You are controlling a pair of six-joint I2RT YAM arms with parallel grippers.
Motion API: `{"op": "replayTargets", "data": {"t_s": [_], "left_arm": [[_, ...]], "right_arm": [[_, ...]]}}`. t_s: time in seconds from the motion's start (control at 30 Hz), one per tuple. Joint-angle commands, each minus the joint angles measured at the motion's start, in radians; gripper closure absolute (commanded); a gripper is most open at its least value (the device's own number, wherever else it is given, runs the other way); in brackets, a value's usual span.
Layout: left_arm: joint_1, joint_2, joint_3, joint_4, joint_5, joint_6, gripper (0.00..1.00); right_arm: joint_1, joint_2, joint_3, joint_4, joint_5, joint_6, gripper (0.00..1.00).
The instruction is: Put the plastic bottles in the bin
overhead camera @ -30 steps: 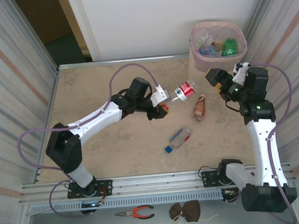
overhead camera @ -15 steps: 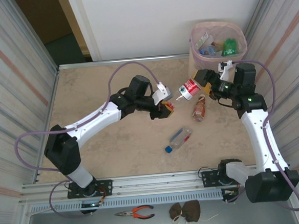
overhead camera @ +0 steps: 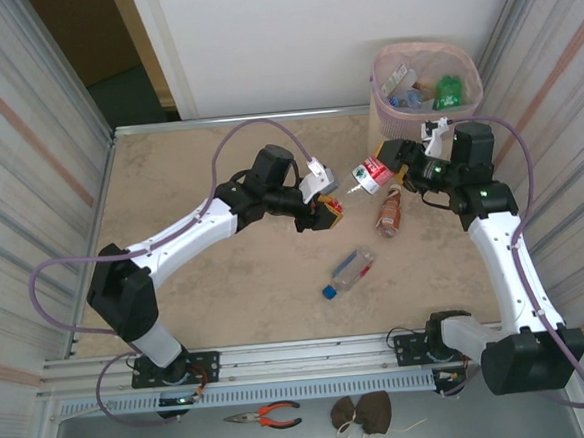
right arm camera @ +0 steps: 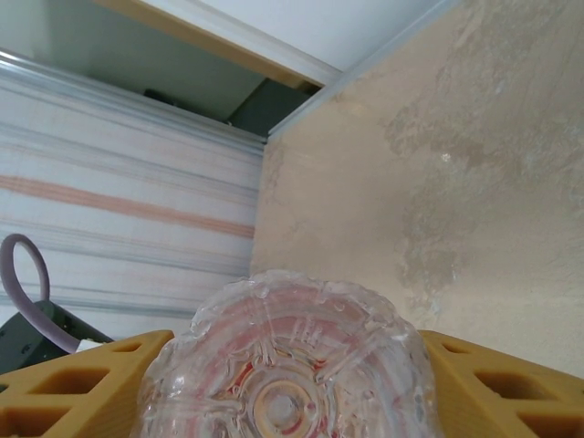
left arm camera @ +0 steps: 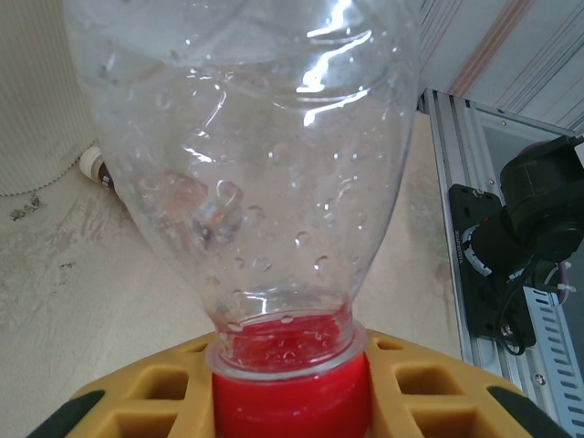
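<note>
**Top external view.** I am monitoring a handover above the beige mottled tabletop. The left hand is pinching the clear plastic red-capped bottle by its cap. The bottle is spanning the gap between the two hands, with its base pointing at the right hand. I am judging this arrangement as deliberate. The tall pale pink slatted bin is standing at the far right corner, just beyond the right arm, so that arm is better placed for the drop. Several bottles are already lying inside the bin. Two more are lying on the tabletop: a brownish bottle near the handover point, and a clear blue-capped bottle nearer the arm bases.

**Left wrist view.** The left hand is pressing its yellow fingers together on the red cap. The red-capped bottle is extending up across the view. Gripping at the cap is leaving the whole body free for the other hand.

**Right wrist view.** The right hand is bracketing the ribbed base of the red-capped bottle. Its yellow fingers are still closing on the base, so I am not reading this as a pinch yet. I am advising that the left hand hold on until the right grip is secure.
</note>
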Motion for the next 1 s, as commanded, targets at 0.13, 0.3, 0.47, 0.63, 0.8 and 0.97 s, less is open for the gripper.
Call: {"op": "replayTargets", "data": {"t_s": [0.13,0.3,0.47,0.63,0.8,0.97], "left_arm": [[-0.008,-0.025,0.023,0.029,0.019,-0.017,0.6],[-0.002,-0.086,-0.011,0.049,-0.003,-0.028,0.41],[0.017,-0.185,-0.077,0.072,-0.033,-0.043,0.36],[0.03,-0.276,-0.141,0.082,-0.064,-0.047,0.34],[0.036,-0.327,-0.177,0.064,-0.088,-0.042,0.34],[0.042,-0.35,-0.201,0.064,-0.096,-0.05,0.34]], "right_arm": [[0.024,-0.008,0.046,-0.034,0.061,-0.017,0.42],[0.024,-0.013,0.104,-0.065,0.124,-0.043,0.43],[-0.006,0.016,0.234,-0.12,0.211,-0.105,0.44],[-0.115,0.093,0.406,-0.121,0.27,-0.143,0.45],[-0.215,0.228,0.61,-0.09,0.328,-0.183,0.46],[-0.267,0.38,0.764,-0.058,0.422,-0.248,0.46]]}}
